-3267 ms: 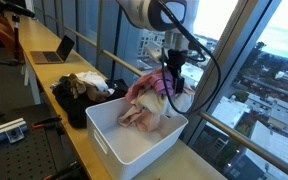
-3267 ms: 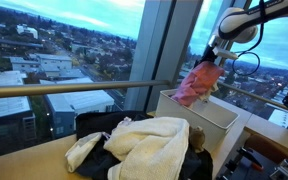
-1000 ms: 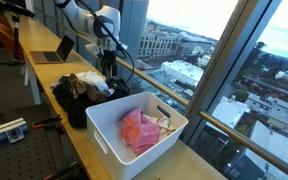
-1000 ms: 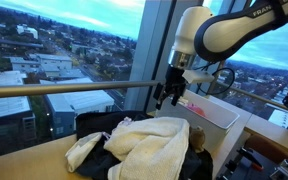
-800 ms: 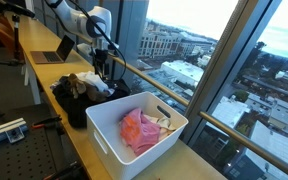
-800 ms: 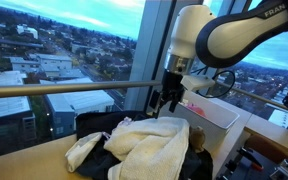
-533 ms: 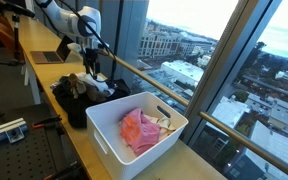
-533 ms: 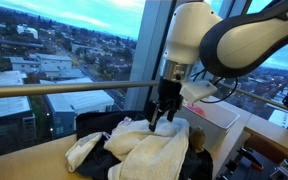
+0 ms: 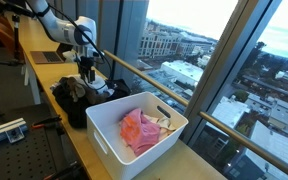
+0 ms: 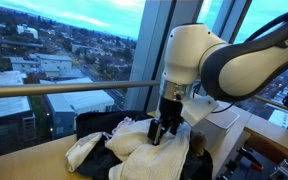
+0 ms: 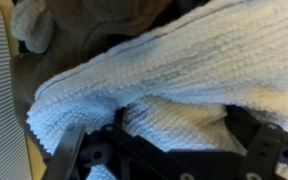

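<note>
Our hand (image 10: pixel 159 136) hangs with its jaws spread apart, gripping nothing, right over the cream-white terry-cloth towel (image 10: pixel 144 152). The towel tops a heap of dark clothes (image 9: pixel 70 102) on the long yellow worktop (image 9: pixel 42 72). In the wrist view the towel lies between the fingers (image 11: pixel 69 158); they perhaps touch it. A white plastic bin (image 9: pixel 106 140) holding a pink cloth (image 9: pixel 139 130) stands just beside the heap.

Rough white terry towel (image 11: pixel 184 75), finely ribbed matt plastic bin (image 9: pixel 117 148), soft pink cloth (image 9: pixel 139 132)
</note>
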You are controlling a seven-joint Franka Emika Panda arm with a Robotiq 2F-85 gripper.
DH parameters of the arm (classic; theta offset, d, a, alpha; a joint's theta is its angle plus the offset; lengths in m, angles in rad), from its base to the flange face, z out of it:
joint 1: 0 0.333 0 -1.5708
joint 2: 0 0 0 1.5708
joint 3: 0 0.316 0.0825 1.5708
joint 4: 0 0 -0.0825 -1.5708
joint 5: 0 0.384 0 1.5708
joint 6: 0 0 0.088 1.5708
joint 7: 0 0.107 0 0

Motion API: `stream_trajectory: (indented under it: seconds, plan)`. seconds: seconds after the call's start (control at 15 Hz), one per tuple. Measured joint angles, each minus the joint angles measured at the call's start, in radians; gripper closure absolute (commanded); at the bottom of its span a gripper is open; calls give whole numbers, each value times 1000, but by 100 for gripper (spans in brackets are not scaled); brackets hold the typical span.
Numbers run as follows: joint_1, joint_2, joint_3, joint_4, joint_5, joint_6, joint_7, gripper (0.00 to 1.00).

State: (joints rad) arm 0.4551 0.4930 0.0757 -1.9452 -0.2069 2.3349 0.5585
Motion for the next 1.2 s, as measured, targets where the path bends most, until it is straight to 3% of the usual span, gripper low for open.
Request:
stream_trajectory:
  seconds: [0.4,0.53,1.2]
  plan:
    - [-3,138,-11,39,2,64,0,0]
    - [-4,163,-14,56,4,65,0,28]
    - [-8,165,-15,68,23,67,0,99]
